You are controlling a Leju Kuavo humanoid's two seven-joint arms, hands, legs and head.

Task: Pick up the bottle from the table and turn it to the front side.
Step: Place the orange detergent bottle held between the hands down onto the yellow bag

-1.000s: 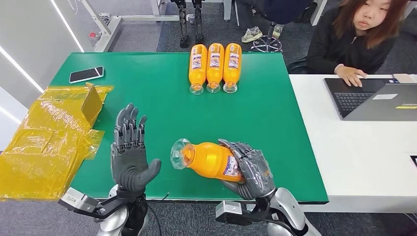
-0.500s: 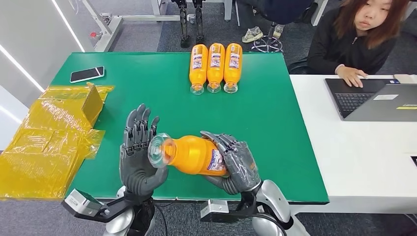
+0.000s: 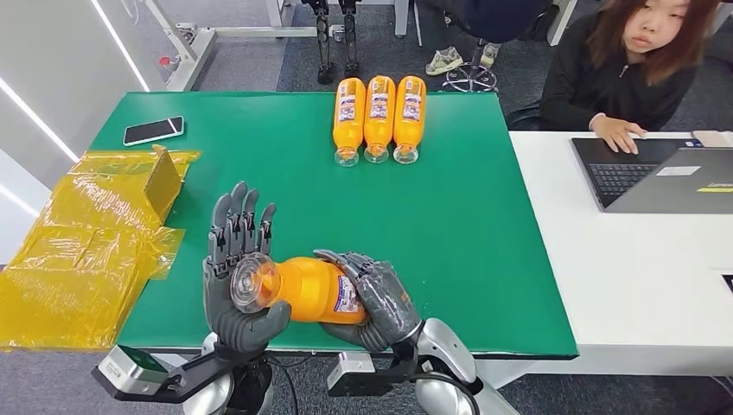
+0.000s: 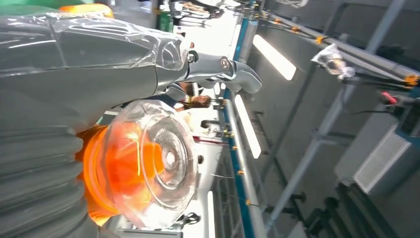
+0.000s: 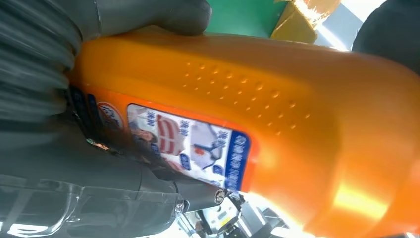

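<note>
Looked down from the head onto the green table (image 3: 449,207); sat close behind each hand — shared one orange bottle (image 3: 311,290) between them.

This looks like a robot test lab inside an office. A green mat (image 3: 467,207) covers a work table in the frame centre. At upper right a person (image 3: 644,60) sits at a white desk (image 3: 622,259) with a laptop (image 3: 657,173). Metal stand legs (image 3: 333,39) stand on grey carpet at top centre.
</note>
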